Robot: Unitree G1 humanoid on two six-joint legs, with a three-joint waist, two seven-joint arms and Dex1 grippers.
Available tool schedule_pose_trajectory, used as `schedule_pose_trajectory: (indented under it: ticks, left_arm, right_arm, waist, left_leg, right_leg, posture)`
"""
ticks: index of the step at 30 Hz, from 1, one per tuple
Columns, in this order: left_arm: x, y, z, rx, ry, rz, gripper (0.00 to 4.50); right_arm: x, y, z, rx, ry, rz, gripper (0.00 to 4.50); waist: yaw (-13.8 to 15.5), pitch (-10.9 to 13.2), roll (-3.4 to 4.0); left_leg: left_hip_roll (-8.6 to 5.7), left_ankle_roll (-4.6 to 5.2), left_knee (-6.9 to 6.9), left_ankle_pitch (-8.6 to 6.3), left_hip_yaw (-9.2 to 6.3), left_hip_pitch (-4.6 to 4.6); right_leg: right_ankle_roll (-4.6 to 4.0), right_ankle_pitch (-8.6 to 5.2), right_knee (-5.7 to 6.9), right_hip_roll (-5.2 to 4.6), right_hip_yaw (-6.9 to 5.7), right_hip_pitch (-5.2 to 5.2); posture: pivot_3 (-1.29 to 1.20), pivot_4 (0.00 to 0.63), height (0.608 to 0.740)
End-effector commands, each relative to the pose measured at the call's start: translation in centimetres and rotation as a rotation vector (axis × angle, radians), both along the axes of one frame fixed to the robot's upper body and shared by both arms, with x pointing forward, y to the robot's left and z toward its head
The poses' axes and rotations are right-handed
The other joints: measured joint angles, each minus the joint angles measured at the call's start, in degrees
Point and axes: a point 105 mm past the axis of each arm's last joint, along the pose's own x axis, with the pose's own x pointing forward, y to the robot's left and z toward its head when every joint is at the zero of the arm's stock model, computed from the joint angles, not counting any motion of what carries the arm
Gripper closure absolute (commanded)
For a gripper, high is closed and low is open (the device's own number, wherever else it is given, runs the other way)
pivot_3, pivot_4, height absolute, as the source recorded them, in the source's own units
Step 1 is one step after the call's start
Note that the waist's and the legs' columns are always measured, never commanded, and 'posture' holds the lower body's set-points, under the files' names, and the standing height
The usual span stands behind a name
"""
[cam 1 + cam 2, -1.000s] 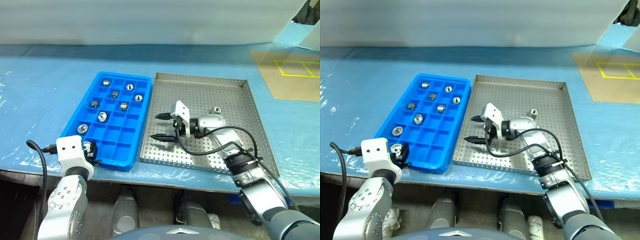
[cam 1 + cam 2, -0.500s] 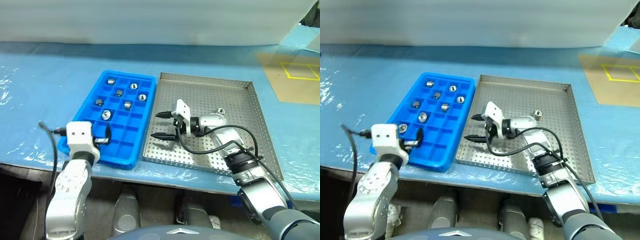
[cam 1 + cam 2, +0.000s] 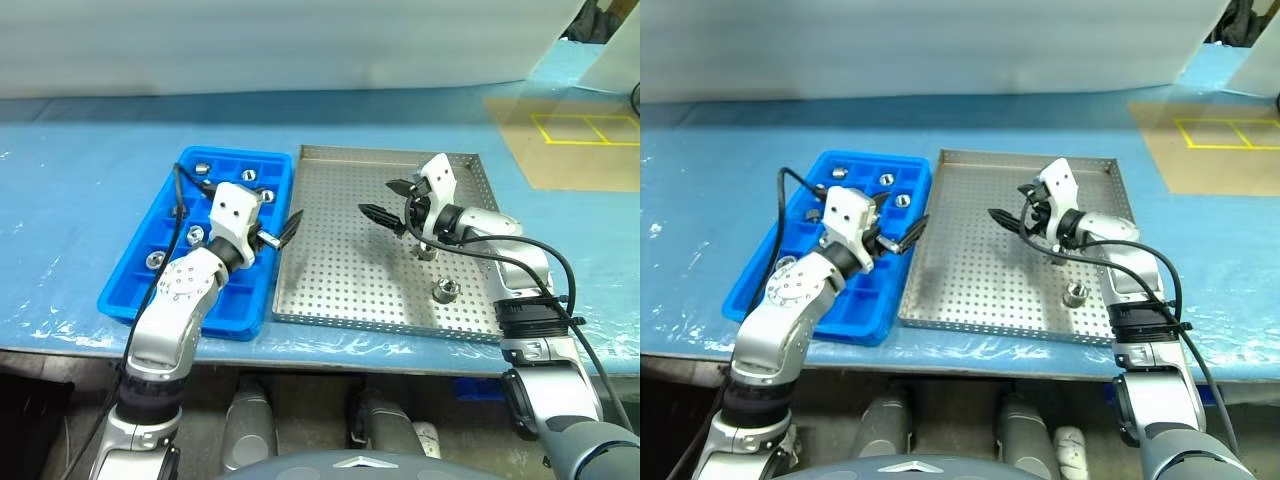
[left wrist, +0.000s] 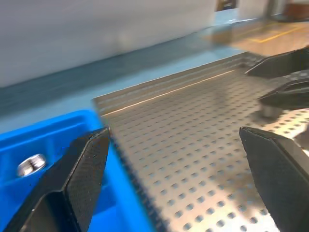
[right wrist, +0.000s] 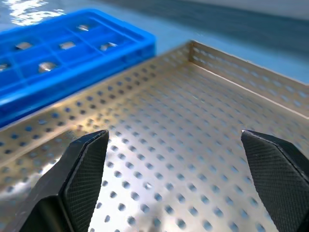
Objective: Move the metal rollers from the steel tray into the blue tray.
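The blue tray (image 3: 118,292) lies on the left with several metal rollers (image 3: 195,235) in its far compartments. Beside it on the right is the steel tray (image 3: 340,290). One roller (image 3: 443,291) stands on its perforated floor near the right rim, and another roller (image 3: 427,250) sits just beneath my right hand. My left gripper (image 3: 281,223) hovers open and empty over the blue tray's right edge, pointing toward the steel tray. My right gripper (image 3: 388,200) is open and empty above the far right part of the steel tray. In the left wrist view the right gripper's fingers (image 4: 285,92) show ahead.
Both trays rest on a blue plastic-covered table (image 3: 70,150) near its front edge. A brown board with yellow tape (image 3: 570,140) lies at the far right. A black cable (image 3: 180,185) loops over the blue tray beside my left wrist.
The camera has shifted. My left gripper opened and swung from the blue tray's near corner to its right edge. My right gripper moved right and farther back over the steel tray.
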Motion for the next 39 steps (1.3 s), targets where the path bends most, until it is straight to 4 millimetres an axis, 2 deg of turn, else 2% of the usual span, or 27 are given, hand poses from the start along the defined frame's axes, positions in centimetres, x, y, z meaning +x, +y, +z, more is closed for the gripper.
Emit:
schedule_pose_trajectory:
  ticks: [1,7,16,25,28,33,35,39]
  left_arm:
    - [0.0,-1.2,1.1,-0.003,-0.057,-0.094,0.03]
    - [-0.5,-3.2,1.1,0.003,-0.050,-0.261,0.03]
    - [-1.1,-3.8,-0.4,0.034,0.022,-0.370,0.03]
    - [-1.6,-3.8,-1.2,0.059,0.040,-0.374,0.03]
    - [-1.6,-3.4,-1.2,0.059,0.045,-0.361,0.00]
    - [-1.4,-2.5,-1.6,0.067,0.069,-0.323,0.00]
    - [-1.6,-2.3,-2.0,0.074,0.085,-0.314,0.00]
    - [-2.1,-2.1,-2.3,0.088,0.092,-0.310,0.00]
  right_arm:
    - [-0.1,-1.3,0.9,0.011,-0.002,-0.079,0.00]
    - [1.0,-3.3,-0.6,-0.018,0.076,-0.269,0.00]
    - [2.7,-3.3,-1.9,-0.070,0.094,-0.321,0.00]
    - [4.5,-3.6,-3.9,-0.088,0.156,-0.371,0.00]
    - [4.7,-4.1,-4.3,-0.158,0.143,-0.371,0.54]
    - [4.9,-4.0,-3.8,-0.181,0.099,-0.342,2.28]
    - [4.9,-3.6,-3.5,-0.192,0.072,-0.315,2.81]
    - [4.7,-2.1,-2.4,-0.164,0.022,-0.237,2.81]
  waist:
    - [-0.40,0.00,0.00]
    - [-1.61,0.00,0.01]
    - [-1.73,-0.01,0.02]
    - [-1.67,-0.01,0.03]
    - [-1.67,-0.01,0.03]
    - [-1.58,-0.01,0.03]
    - [-1.59,-0.01,0.03]
    - [-1.55,-0.01,0.03]
  left_leg:
    - [0.00,0.00,0.00,0.00,0.00,0.00]
    - [-0.02,0.01,-0.01,0.00,0.02,-0.01]
    - [0.00,-0.01,0.01,0.01,0.09,0.06]
    - [0.00,0.00,0.02,0.01,0.10,0.05]
    - [0.01,0.00,0.02,0.01,0.10,0.05]
    - [0.01,0.00,0.04,0.01,0.10,0.06]
    - [0.01,0.00,0.04,0.01,0.10,0.06]
    - [0.02,0.00,0.03,0.01,0.10,0.05]
  right_leg:
    - [0.00,0.00,0.00,0.00,0.01,0.00]
    - [-0.01,0.00,-0.03,0.00,0.02,0.00]
    - [-0.04,0.02,0.04,0.00,0.07,0.00]
    - [-0.05,0.03,0.05,0.00,0.07,0.00]
    - [-0.05,0.03,0.06,0.00,0.06,0.00]
    - [-0.05,0.03,0.08,-0.01,0.06,0.00]
    - [-0.06,0.03,0.08,-0.01,0.06,0.00]
    - [-0.06,0.03,0.08,0.00,0.04,0.00]
  posture:
    - [-0.13,0.150,0.740]
    - [-0.15,0.150,0.740]
    - [-0.15,0.150,0.740]
    - [-0.11,0.150,0.740]
    - [-0.11,0.150,0.740]
    - [-0.10,0.150,0.740]
    - [-0.09,0.150,0.740]
    - [-0.08,0.150,0.740]
